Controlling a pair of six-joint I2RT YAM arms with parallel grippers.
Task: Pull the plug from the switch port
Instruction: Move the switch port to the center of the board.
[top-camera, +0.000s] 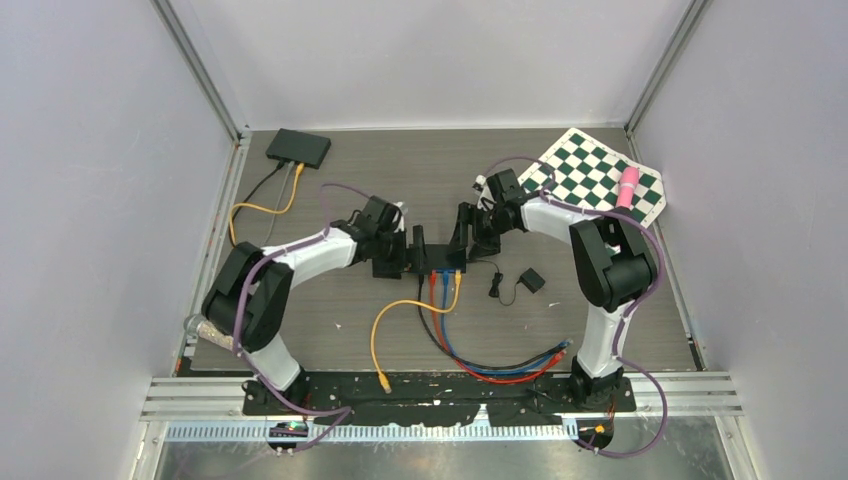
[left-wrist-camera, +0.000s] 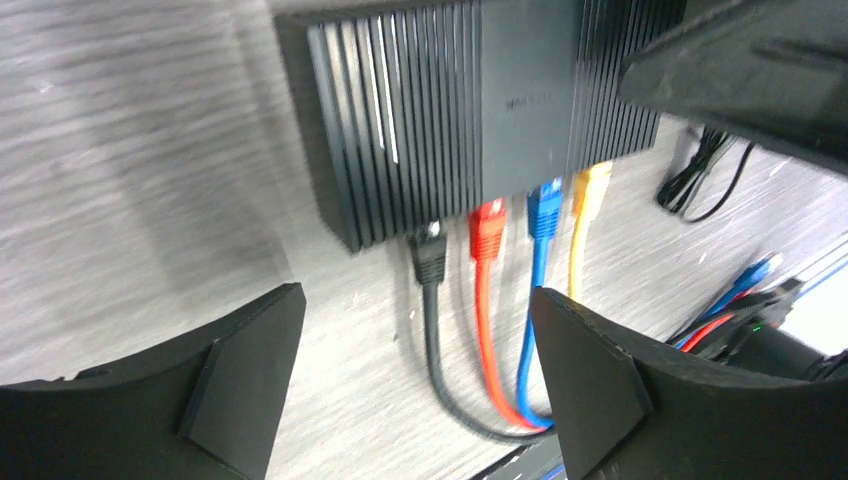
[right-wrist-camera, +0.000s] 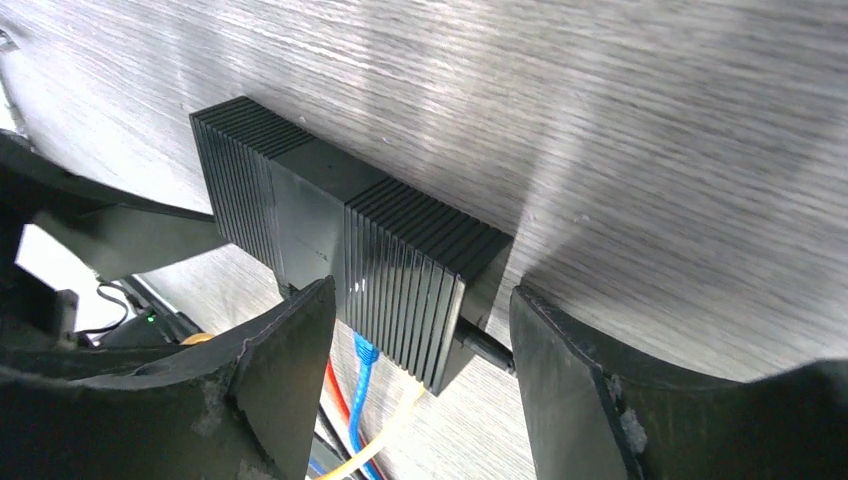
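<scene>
1. Far left at the back, a black box (top-camera: 298, 148) sits on the table (top-camera: 330, 330), with yellow and dark leads running from it.
2. The left gripper (top-camera: 393, 258) lies low, just left of the switch (top-camera: 432, 258). Its wrist view shows the jaws wide and holding nothing. The cables pass between them, clear of both.
3. The switch stands mid-table between the two grippers, with its ports facing the near edge.
4. Four plugs sit in those ports, all seated. From left: black plug (left-wrist-camera: 428, 250), red plug (left-wrist-camera: 487, 228), blue plug (left-wrist-camera: 545, 205), yellow plug (left-wrist-camera: 590, 187).
5. Their cables run toward the arm bases. The yellow cable (top-camera: 375, 335) loops left and its free end lies near the front edge.
6. The right gripper (top-camera: 460, 238) is at the switch's right end. Its jaws are wide and straddle that end. They seem to stand just clear of it, though shadow hides any contact.
7. Right of the switch lies a small black adapter (top-camera: 531, 280) with a coiled cord.
8. At the back right, a checkerboard (top-camera: 590, 178) lies flat with a pink tube (top-camera: 628, 187) on it.
</scene>
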